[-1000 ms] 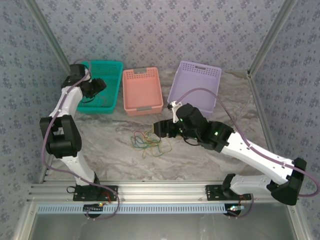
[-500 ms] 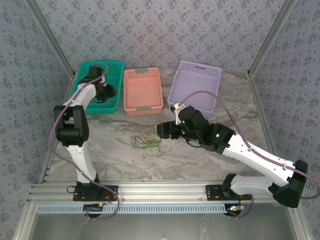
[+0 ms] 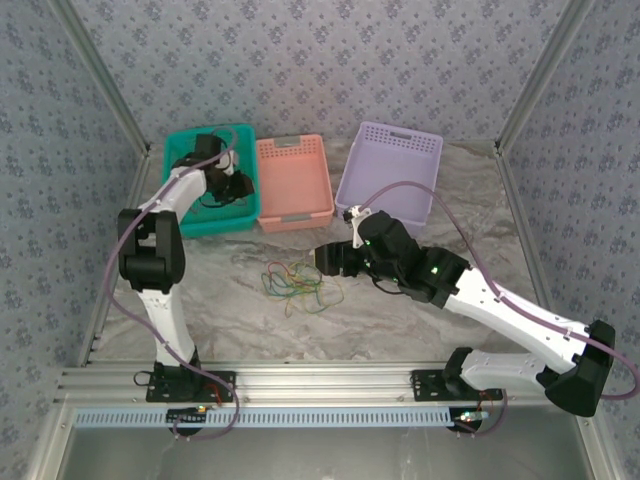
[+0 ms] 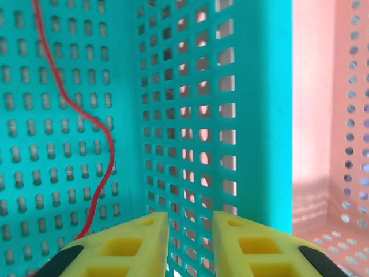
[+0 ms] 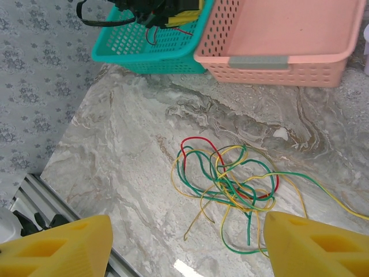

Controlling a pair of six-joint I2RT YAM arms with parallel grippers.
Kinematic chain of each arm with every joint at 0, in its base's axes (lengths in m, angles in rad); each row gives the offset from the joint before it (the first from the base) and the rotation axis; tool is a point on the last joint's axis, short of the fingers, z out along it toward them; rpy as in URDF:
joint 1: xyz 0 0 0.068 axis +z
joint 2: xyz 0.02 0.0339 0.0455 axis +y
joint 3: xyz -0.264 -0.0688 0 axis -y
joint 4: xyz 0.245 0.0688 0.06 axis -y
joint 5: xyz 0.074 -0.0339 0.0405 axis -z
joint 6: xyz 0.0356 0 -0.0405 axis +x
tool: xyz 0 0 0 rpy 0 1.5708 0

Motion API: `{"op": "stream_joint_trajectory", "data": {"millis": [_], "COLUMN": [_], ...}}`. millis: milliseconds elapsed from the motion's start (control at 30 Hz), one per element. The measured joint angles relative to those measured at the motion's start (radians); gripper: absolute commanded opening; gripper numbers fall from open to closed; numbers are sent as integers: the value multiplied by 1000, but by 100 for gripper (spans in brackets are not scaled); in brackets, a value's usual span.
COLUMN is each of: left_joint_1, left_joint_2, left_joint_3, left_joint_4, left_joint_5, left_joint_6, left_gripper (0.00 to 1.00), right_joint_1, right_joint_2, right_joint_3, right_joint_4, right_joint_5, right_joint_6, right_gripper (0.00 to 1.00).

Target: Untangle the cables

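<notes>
A grey marbled counter [image 3: 230, 310] carries a teal perforated plastic basket [image 3: 215, 226] at its far left. Mid-counter, a loose tangle of thin green, yellow and red cables [image 3: 300, 282] lies with its long axis left-right, well below the wide-spread yellow right fingers [image 5: 57, 248]. Inside the basket the yellow left fingers [image 4: 144, 242] stand narrowly apart, any pinch unclear, beside a thin red wire [image 4: 104, 144].

Marble table [image 3: 400, 320], tangled cables [image 3: 298, 284], three baskets [image 3: 292, 185]

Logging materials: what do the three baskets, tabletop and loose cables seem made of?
Teal basket, pink basket, purple basket: likely matte molded plastic, given gridded holes. Table: marble-look, veined grey, faint sheen; stone or laminate, unclear. Cables: thin wire in smooth coloured insulation, probably plastic.
</notes>
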Motion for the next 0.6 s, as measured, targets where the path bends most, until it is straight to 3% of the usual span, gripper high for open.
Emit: {"op": "stream_joint_trajectory", "data": {"millis": [433, 500, 600], "left_joint_1": [-154, -171, -192], "left_joint_2": [0, 0, -5], "left_joint_3": [-9, -9, -9], "left_joint_4": [53, 55, 55], "left_joint_5": [5, -1, -50], "left_joint_6": [30, 34, 38], "left_gripper": [27, 33, 51], "right_joint_1": [-65, -83, -110], "right_joint_2": [-81, -106, -118], "right_joint_3": [-88, -105, -121], "right_joint_4": [-19, -24, -39], "right_joint_5": [1, 2, 10], "right_joint_6": [19, 26, 27], "right_gripper": [72, 72, 71]}}
